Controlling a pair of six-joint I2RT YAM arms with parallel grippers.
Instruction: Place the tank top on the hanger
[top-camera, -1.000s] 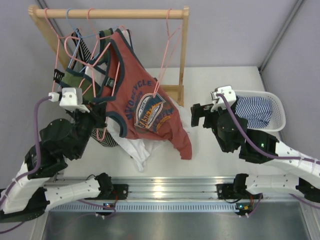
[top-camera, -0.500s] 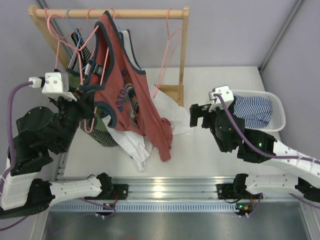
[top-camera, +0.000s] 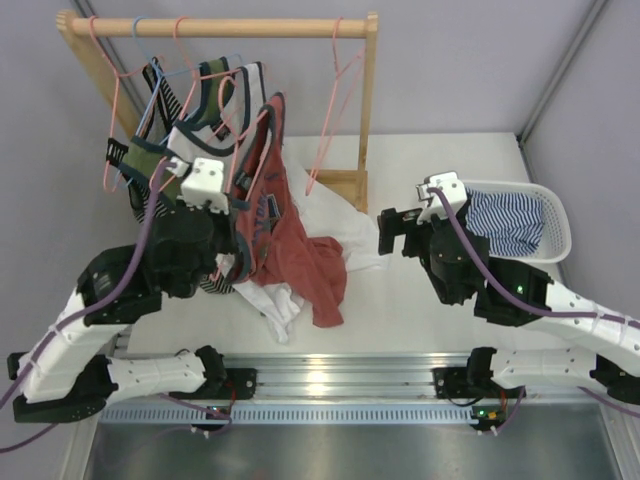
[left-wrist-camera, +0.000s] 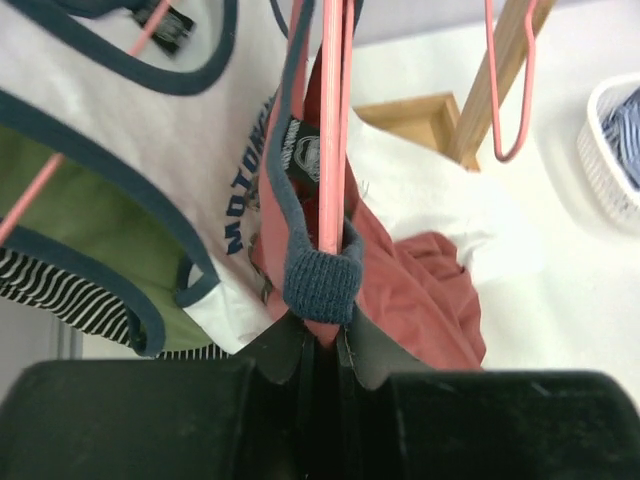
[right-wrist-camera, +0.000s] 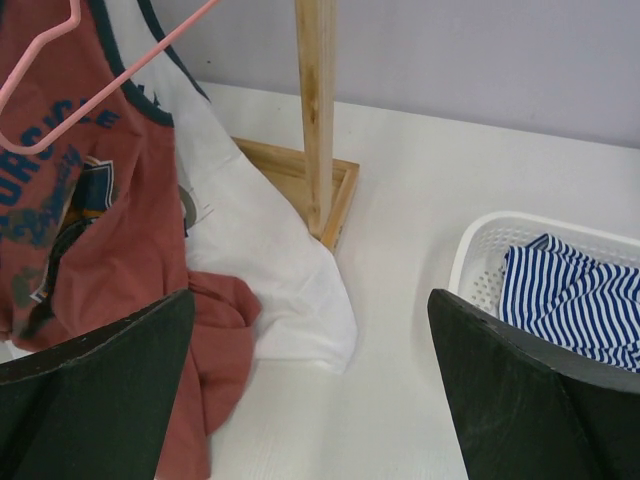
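Left gripper (left-wrist-camera: 322, 338) clenched on thin pink wire hanger (left-wrist-camera: 330, 150) and navy-trimmed strap of rust-red tank top (top-camera: 300, 255), top hanging beside wooden rack (top-camera: 220, 27), hem bunched on white table (top-camera: 390, 300), right gripper (right-wrist-camera: 310, 300) spread wide, holding nothing, near white plastic basket (top-camera: 556, 215)

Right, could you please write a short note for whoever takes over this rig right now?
Left gripper: fingers shut on the pink hanger and the tank top strap together, in front of the rack.
Right gripper: open, empty, hovering over the table.
Tank top: both navy-trimmed straps are looped over the hanger; the lower part is bunched on the table, partly over a white garment.
Done: top on the hanger by both shoulders.
Left: hook the hanger on the rack's rail and lift the hem clear.
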